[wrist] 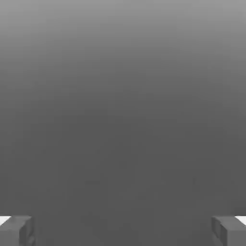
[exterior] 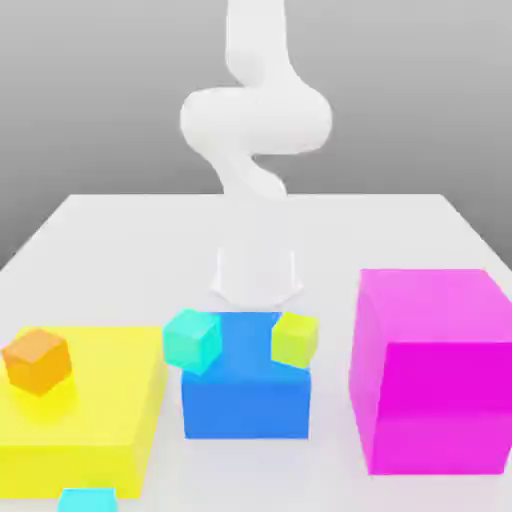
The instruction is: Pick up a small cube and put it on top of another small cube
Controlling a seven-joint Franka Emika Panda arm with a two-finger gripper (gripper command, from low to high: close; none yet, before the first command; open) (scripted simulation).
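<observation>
Sky-cyan small cube [exterior: 87,499] beside yellow block [exterior: 100,420]; gripper [wrist: 123,230] fingers spread, holding nothing

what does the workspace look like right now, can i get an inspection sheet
surface: white table, flat, bare toward the back
job's things: small sky-cyan cube on the table at the near edge, in front of the yellow block; mint-teal small cube at the blue block's top corner on the exterior view's left
clutter: flat yellow block with small orange cube on it; blue block; small lime cube at its other top corner; large magenta block
gripper: gripper open, holding nothing; white arm behind the blue block
cables: nothing seen
surroundings: plain grey backdrop
</observation>
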